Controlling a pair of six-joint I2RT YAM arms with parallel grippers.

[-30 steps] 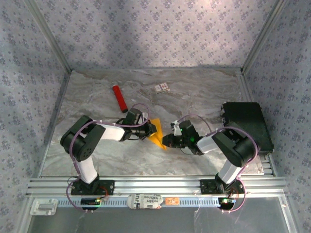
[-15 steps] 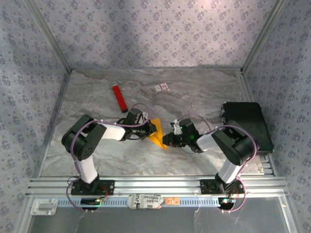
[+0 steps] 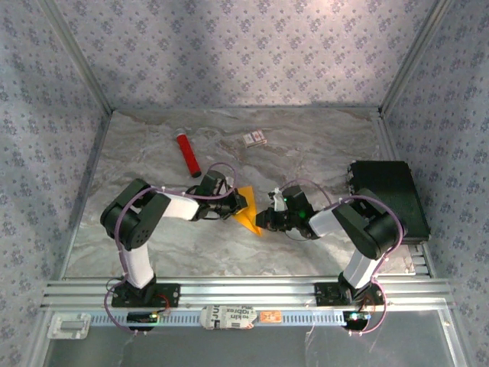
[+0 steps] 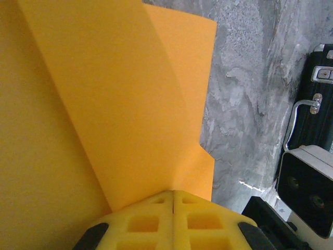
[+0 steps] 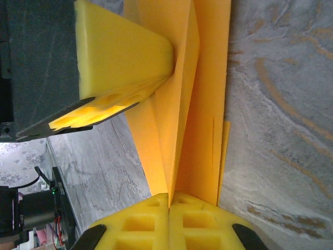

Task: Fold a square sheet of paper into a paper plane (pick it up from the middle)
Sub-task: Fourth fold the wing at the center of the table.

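Left gripper [image 3: 238, 205] and right gripper [image 3: 261, 220] are pinching the folded orange paper [image 3: 249, 216].
They are clamping its left and right sides, midway across the table [image 3: 321, 145].

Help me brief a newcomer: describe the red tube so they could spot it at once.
Start at the grey marbled table and look to its far left part. There the red tube lies on its side, a slim slanted cylinder. Nothing else on the table is red: the small white card to its right is flat and pale, the folded paper nearer the arms orange.
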